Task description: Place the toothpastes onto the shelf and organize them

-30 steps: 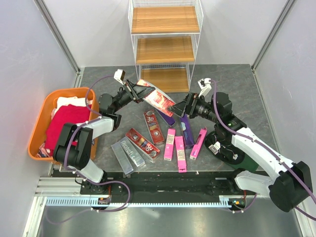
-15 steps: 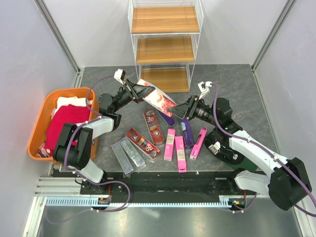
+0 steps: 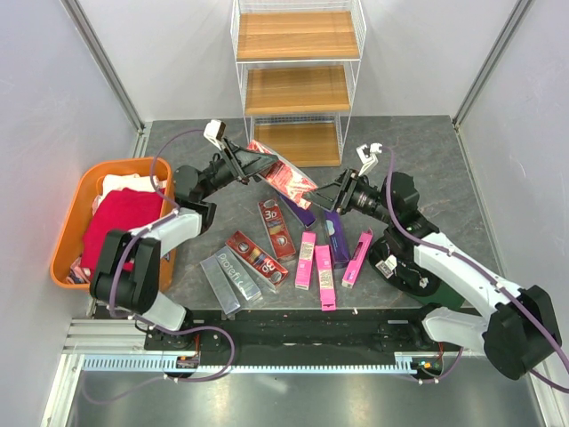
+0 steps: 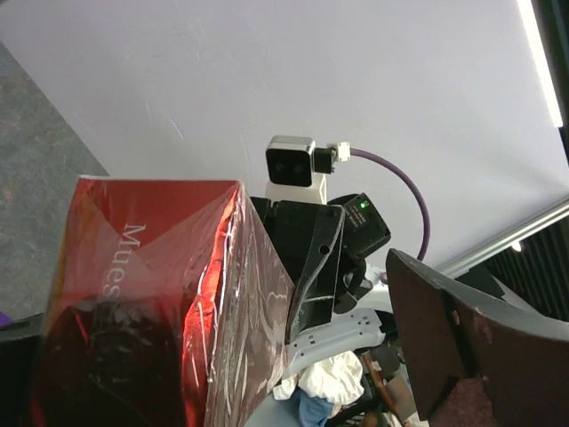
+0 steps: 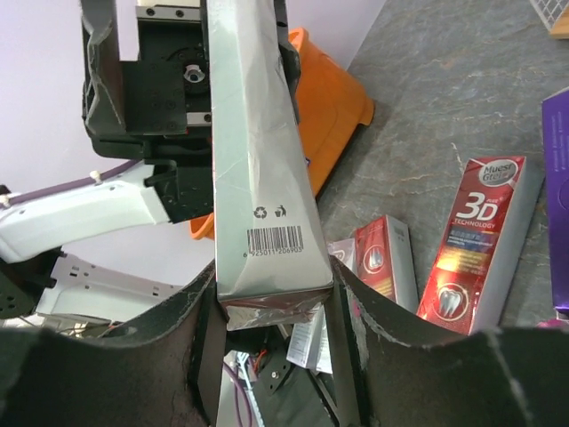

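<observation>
Your right pincer (image 3: 322,195) is clamped on one end of the red toothpaste box (image 3: 284,176). In the wrist view the barcode end sits squeezed between both fingers (image 5: 133,347). The box hangs above the worktop (image 3: 418,151), tilted, just short of the middle of the far edge.

Your left pincer (image 3: 256,161) is at the box's other end. From its wrist camera, one finger (image 4: 480,347) stands clear of the box with a gap showing, so that pincer reads as open.

The shelf (image 3: 298,89) stands at the middle of the far edge, its lowest tier just beyond the held box.

Under the two arms, toward the near edge, the rest lie flat:
- a purple box (image 3: 300,212) right below the held one
- a second purple box (image 3: 336,236) beside your right arm
- a red 3D box (image 3: 277,229)
- another red box (image 3: 256,258)
- two silver-grey boxes (image 3: 229,280)
- three pink boxes (image 3: 325,276), side by side

The orange tub (image 3: 71,231) with a red cloth (image 3: 120,222) sits off the left edge, close against your left arm.
</observation>
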You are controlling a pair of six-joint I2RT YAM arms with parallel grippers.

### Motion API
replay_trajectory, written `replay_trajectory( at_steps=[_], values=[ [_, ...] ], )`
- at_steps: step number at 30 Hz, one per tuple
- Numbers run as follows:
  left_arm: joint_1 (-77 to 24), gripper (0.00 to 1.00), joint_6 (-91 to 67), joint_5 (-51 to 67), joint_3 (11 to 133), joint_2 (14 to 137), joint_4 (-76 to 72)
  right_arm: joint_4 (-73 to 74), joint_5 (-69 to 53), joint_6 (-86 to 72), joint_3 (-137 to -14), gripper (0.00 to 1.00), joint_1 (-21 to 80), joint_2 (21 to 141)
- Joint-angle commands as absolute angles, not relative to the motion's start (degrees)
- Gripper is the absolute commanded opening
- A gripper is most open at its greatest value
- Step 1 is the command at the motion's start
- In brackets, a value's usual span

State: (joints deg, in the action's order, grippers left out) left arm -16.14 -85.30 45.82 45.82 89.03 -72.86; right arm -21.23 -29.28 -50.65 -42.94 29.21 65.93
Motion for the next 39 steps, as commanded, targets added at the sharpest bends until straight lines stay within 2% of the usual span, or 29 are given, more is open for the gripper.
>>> replay_trajectory(
  at_steps=[1, 4, 5, 8, 15, 19, 22, 30, 34, 39],
  values=[
    [-15.8, 1.0, -72.4, 47.0, 47.6, 80.1, -61.5, -18.6, -24.1, -48.8, -48.8, 0.24, 29.4, 63.0],
    [-15.6, 1.0, -61.3, 42.9, 49.5, 74.2, -41.2, -16.0, -22.0, -47.7, -50.8, 0.22, 29.5, 62.6],
    [-15.6, 1.0, -55.1, 39.1, 51.0, 73.0, -31.4, -15.5, -20.6, -47.6, -51.2, 0.22, 29.4, 62.4],
    [-15.6, 1.0, -45.4, 29.5, 53.4, 67.9, -15.9, -13.2, -18.1, -47.5, -52.9, 0.19, 29.0, 62.7],
    [-15.6, 1.0, -33.5, 9.2, 56.8, 59.6, 3.4, -14.2, -17.8, -49.2, -56.7, 0.18, 26.9, 65.0],
    [-15.6, 1.0, -32.1, -3.0, 56.4, 56.7, 7.5, -15.3, -18.5, -50.1, -60.1, 0.18, 25.0, 67.1],
    [-15.6, 1.0, -30.6, -4.9, 56.2, 56.3, 7.8, -15.9, -19.9, -50.4, -64.8, 0.17, 23.9, 69.8],
    [-15.6, 1.0, -29.4, -3.0, 57.7, 60.0, 8.4, -16.4, -20.7, -51.0, -81.8, 0.17, 20.7, 79.6],
    [-15.6, 1.0, -29.8, -2.4, 57.6, 60.9, 8.4, -17.1, -17.1, -54.5, -88.3, 0.17, 18.6, 84.6],
    [-15.6, 1.0, -30.8, -1.7, 56.7, 60.6, 8.4, -11.3, -7.9, -56.4, -99.5, 0.17, 17.8, 93.2]
  ],
)
